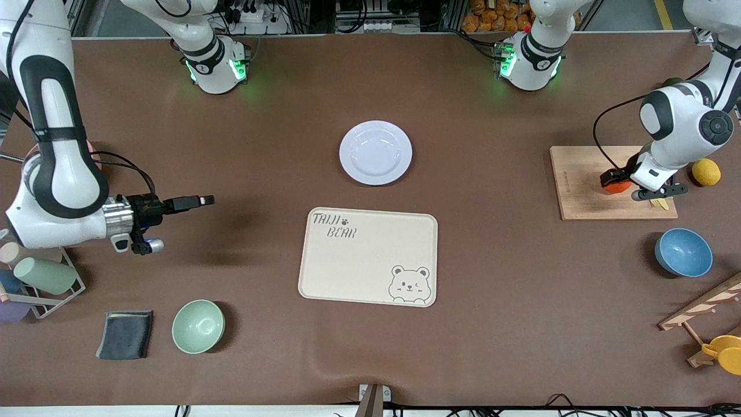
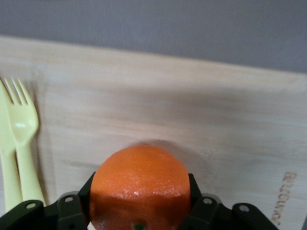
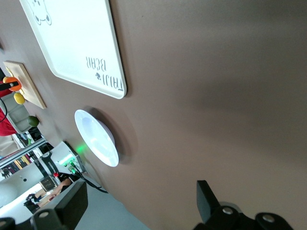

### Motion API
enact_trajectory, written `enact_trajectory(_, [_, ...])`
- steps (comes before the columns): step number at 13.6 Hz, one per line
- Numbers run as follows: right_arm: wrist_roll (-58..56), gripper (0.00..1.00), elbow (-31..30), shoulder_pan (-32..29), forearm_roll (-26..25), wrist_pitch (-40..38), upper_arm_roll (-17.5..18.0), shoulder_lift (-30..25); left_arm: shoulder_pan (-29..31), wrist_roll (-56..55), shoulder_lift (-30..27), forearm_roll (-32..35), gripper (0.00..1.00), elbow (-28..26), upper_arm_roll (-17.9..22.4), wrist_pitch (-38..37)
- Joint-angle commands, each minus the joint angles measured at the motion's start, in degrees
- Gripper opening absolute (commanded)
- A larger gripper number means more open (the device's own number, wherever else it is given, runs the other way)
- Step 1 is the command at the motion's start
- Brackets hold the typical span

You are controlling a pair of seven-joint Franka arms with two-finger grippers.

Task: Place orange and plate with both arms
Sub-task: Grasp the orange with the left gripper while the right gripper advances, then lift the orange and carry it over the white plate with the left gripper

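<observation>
The orange sits on the wooden board at the left arm's end of the table. My left gripper is shut on the orange, and a black finger presses each of its sides in the left wrist view. The pale plate lies mid-table, farther from the front camera than the cream tray, and nothing is on it. My right gripper hangs open over the brown table toward the right arm's end, holding nothing. In the right wrist view the plate shows far off between its spread fingers.
The bear-print tray lies mid-table. A lemon and a blue bowl are beside the board, and pale yellow cutlery lies on it. A green bowl, a grey cloth and a cup rack stand near the right arm.
</observation>
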Motion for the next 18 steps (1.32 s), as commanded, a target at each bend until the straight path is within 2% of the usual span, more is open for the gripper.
enact_trajectory(1, [-5.9, 1.0, -3.7, 0.1, 2.8, 2.5, 0.0, 0.2, 0.5, -0.5, -5.1, 0.8, 0.28, 2.2, -4.9, -5.1])
enact_trajectory(4, [-6.7, 1.0, -7.4, 0.3, 4.5, 5.1, 0.0, -0.1, 0.5, -1.3, -5.4, -4.7, 0.28, 10.5, -12.1, -16.1])
enact_trajectory(6, [-6.9, 1.0, -9.6, 1.5, 7.3, 7.3, 0.1, -0.4, 0.3, -4.3, -4.9, -8.0, 0.27, 16.1, -17.2, -22.2])
enact_trajectory(9, [-6.7, 1.0, -9.6, 2.9, 8.7, 7.9, 0.1, -0.3, 0.1, -17.2, -4.5, -8.5, 0.28, 19.1, -28.1, -24.6])
enact_trajectory(12, [-6.1, 1.0, -10.7, 4.8, 10.9, 8.4, 0.1, -0.3, -0.8, -33.8, -2.6, -8.5, 0.28, 18.9, -38.8, -24.6])
enact_trajectory(14, [-6.1, 1.0, -11.5, 5.4, 12.4, 8.6, 0.1, -0.2, -5.5, -43.3, -0.4, -8.4, 0.28, 19.3, -41.7, -24.6])
enact_trajectory(18, [-1.9, 0.99, -11.8, 9.7, 12.6, 10.1, 0.1, -0.4, -17.0, -59.3, 1.4, -8.1, 0.27, 20.1, -41.6, -24.3])
